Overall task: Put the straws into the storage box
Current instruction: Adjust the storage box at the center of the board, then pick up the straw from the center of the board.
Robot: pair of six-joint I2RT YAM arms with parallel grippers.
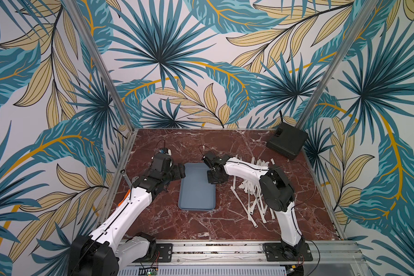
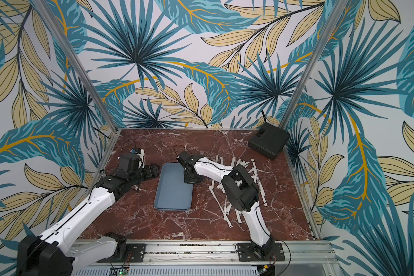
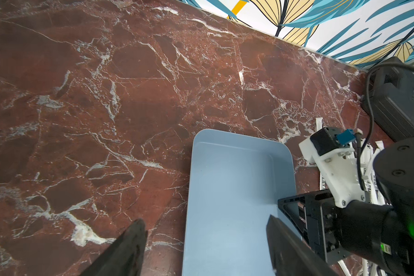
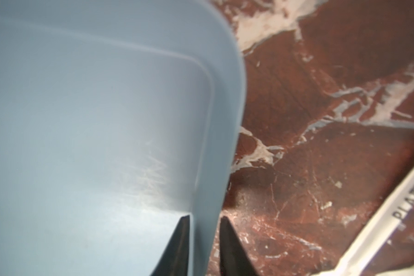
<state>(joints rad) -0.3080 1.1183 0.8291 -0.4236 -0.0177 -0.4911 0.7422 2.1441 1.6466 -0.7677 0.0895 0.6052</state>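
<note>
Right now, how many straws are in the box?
0. The box is empty. All the straws lie in a pile on the table to its right, and some may be hidden under the right arm.

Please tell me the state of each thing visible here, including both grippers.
storage box: empty, flat on the table.
straws: wrapped, loosely piled on the table beside the storage box, none inside.
left gripper: open, raised just left of the storage box, holding nothing.
right gripper: shut on the storage box rim.
</note>
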